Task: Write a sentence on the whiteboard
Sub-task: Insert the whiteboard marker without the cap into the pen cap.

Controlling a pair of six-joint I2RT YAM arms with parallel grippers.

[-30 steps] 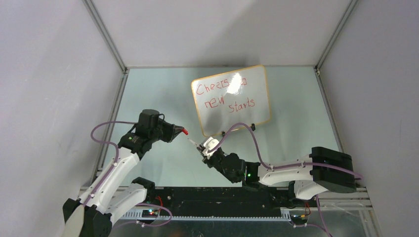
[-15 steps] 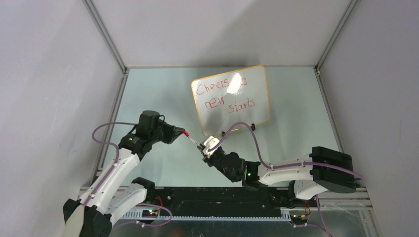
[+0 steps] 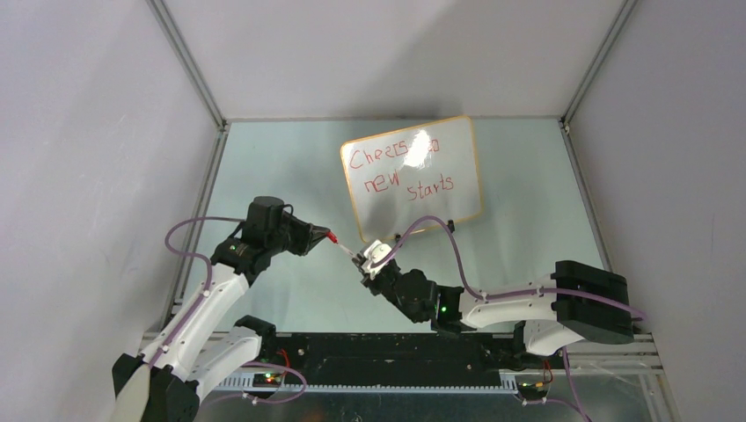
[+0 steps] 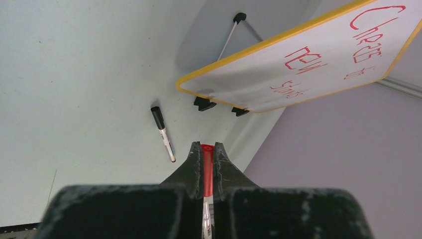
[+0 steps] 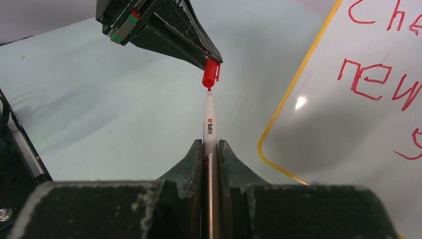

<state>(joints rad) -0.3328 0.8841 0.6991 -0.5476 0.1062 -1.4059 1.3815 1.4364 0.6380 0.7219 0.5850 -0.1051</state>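
While the red handwritten sentence (image 3: 400, 171) "Cheers to new starts" stands in two rows on the large glossy white whiteboard (image 3: 387, 211) with its thin orange-tan rim, the coming move turns on a much smaller gap in front of the board. The left gripper (image 3: 327, 236) has its jaws pressed together on a small red plastic cap (image 5: 211, 73). The right gripper (image 3: 365, 264) is pinched on the slim white-barrelled marker (image 5: 210, 119).

In the right wrist view the marker's long axis runs straight out from the fingers toward the cap, and its red tip sits just at the cap's open mouth. I cannot tell whether it has entered. The cap looks slightly tilted off the barrel's line, so the two axes are close to collinear but not quite. From above, cap and marker lie on one slanted line between the two arms, cap to the left and marker to the right. Both are held above the pale green table (image 3: 264, 176).

The whiteboard stands tilted on two small black clip feet (image 4: 204, 103), just beyond and to the right of the right gripper. The right arm is the nearer one to it. Judging by the finished text, capping the marker is the step in hand. A second marker with a black cap (image 4: 163, 134) lies flat on the table near the feet, below the meeting point. Nothing stands between cap and tip.
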